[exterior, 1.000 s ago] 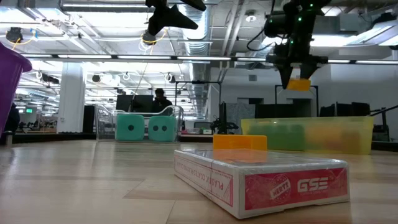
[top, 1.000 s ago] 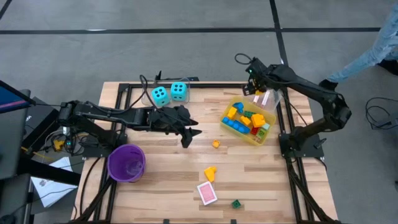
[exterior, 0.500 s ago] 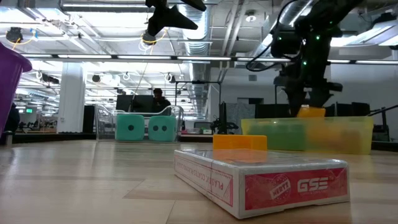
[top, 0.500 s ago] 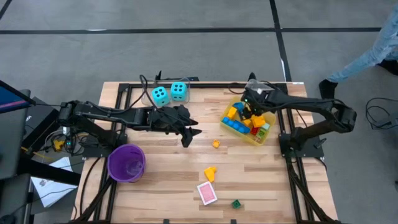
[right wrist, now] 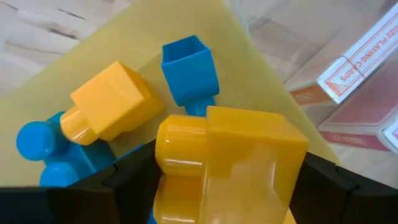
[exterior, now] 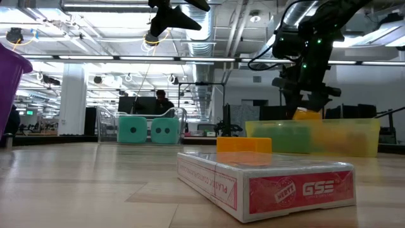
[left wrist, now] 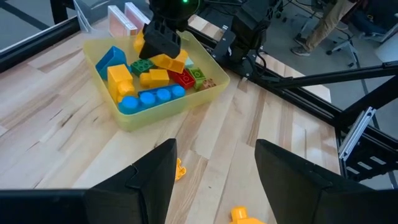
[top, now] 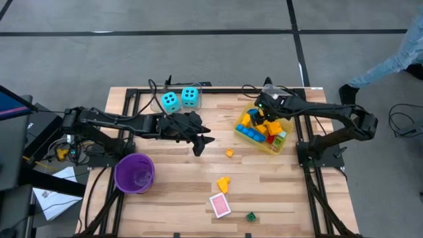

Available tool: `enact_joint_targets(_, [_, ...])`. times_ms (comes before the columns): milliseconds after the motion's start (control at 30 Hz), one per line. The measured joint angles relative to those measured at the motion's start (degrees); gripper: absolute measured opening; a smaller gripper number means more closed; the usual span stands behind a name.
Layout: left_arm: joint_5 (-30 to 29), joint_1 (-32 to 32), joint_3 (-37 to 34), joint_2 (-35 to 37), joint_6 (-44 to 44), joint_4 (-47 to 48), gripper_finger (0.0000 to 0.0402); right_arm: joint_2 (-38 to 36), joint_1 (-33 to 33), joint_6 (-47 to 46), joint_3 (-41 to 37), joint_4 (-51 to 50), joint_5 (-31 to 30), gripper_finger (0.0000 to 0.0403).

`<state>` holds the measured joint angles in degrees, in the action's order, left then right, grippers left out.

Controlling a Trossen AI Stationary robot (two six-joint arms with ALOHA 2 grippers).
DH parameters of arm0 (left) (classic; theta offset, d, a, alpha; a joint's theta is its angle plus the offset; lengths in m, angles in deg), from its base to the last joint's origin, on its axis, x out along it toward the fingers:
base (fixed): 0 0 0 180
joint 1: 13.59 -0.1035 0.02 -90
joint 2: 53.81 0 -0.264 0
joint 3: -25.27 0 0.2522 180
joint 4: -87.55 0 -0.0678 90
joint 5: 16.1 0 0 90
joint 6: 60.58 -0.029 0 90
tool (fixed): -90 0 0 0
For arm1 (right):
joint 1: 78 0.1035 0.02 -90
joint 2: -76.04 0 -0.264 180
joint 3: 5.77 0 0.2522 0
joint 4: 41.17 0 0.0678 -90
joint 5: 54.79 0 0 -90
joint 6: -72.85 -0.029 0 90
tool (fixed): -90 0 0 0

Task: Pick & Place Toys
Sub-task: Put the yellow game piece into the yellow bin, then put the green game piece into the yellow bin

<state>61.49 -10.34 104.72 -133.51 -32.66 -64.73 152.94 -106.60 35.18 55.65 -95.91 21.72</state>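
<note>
My right gripper (top: 265, 113) hangs over the yellow bin (top: 285, 141) at the table's far right, opening to let go of a yellow brick (right wrist: 230, 162). In the low view the brick (exterior: 308, 114) sits at the height of the bin's rim. The bin holds several yellow, blue, green and red bricks (left wrist: 152, 87). My left gripper (top: 203, 141) is open and empty above the table's middle. Two cyan dice (top: 180, 99) stand at the far edge. A small orange brick (top: 229, 153), a yellow brick (top: 223, 184), a pink card pack (top: 220, 205) and a green brick (top: 251, 216) lie on the table. My right gripper is letting go of the yellow brick between its two fingers (right wrist: 127, 177). The fingers come from above and point down into the bin. The brick is just over the bricks in the bin; whether it touches them I cannot tell.
A purple cup (top: 135, 172) stands at the near left. Pink card packs (left wrist: 124, 15) lie just beyond the bin's far side. A black frame runs along the table's edges (top: 305, 158). A person's trouser leg shows beyond the table's far right.
My right gripper has gone down and toward the table's near left, from the bin's far corner to over the bricks in the bin. It has begun to let go of the yellow brick, which has come down to the bin's rim.
</note>
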Motion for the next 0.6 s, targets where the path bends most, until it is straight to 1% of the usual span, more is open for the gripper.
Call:
enact_joint_targets(133, [0.00,0.01,0.00,-0.01,0.01,-0.02,0.0213,0.00,-0.06,0.00,0.00,0.25,0.16,0.0298])
enact_joint_targets(367, [0.00,0.00,0.00,0.00,-0.09,-0.04,0.0213,-0.38,-0.02,-0.26,0.00,-0.15,2.11,0.0304])
enact_joint_targets(467, [0.00,0.00,0.00,0.00,-0.11,-0.07,0.0213,-2.29,0.10,-0.28,0.00,-0.14,3.33,0.0305])
enact_joint_targets(600, [0.00,0.00,0.00,0.00,-0.17,-0.07,0.0213,-7.50,0.13,-1.47,0.02,-0.29,5.29,0.0306])
